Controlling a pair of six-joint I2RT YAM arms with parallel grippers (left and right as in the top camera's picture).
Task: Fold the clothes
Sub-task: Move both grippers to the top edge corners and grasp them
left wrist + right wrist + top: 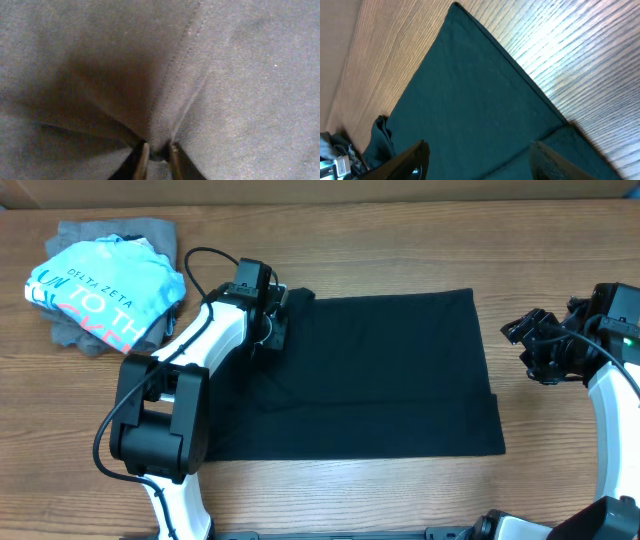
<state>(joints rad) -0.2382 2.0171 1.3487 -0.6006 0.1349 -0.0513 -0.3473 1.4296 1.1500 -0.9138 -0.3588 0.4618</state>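
The black T-shirt (370, 375) lies flat in a wide rectangle across the middle of the table. My left gripper (272, 325) is pressed down on its upper left part, near a bunched corner. In the left wrist view the gripper (156, 151) is shut on a pinched ridge of the black fabric (225, 90), with a stitched seam running up from the pinch. My right gripper (518, 350) hovers just beyond the shirt's right edge. Its fingers (417, 152) stand wide apart and hold nothing, and the shirt (470, 100) spreads below them.
A light blue printed shirt (105, 285) lies on a grey garment (120, 230) at the back left corner. Bare wooden table (560, 240) surrounds the black shirt. The left arm's base (160, 420) stands at the table's front edge.
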